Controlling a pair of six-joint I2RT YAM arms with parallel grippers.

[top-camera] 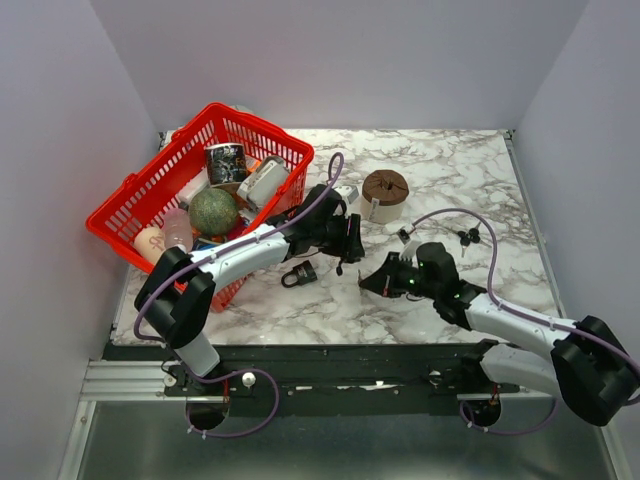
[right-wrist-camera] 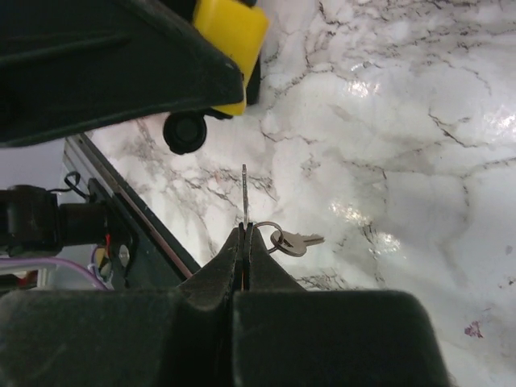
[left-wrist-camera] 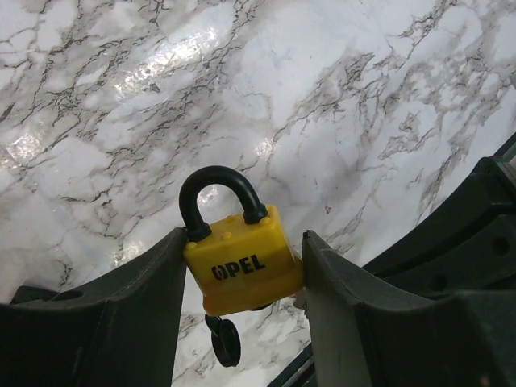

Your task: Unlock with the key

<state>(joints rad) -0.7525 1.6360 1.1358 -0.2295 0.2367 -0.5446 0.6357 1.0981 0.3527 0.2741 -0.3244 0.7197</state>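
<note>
My left gripper (left-wrist-camera: 246, 235) is shut on the yellow-bodied padlock (left-wrist-camera: 242, 262) and holds it above the marble table, black shackle up. A round black cover (left-wrist-camera: 224, 339) hangs under its base. My right gripper (right-wrist-camera: 244, 230) is shut on the key (right-wrist-camera: 244, 193). The thin silvery blade sticks straight out of the fingertips, edge-on, and its head is hidden between them. A second small key (right-wrist-camera: 294, 240) dangles from its ring. The blade tip is a short way below the padlock (right-wrist-camera: 230, 32) and its cover (right-wrist-camera: 185, 131), not touching. In the top view the two grippers (top-camera: 345, 245) (top-camera: 368, 282) face each other at mid-table.
A black padlock (top-camera: 298, 275) lies on the table just left of the grippers. A red basket (top-camera: 135, 185) full of items stands at the back left. A brown roll (top-camera: 385, 192) sits behind the grippers. Another small bunch of keys (top-camera: 468, 237) lies to the right.
</note>
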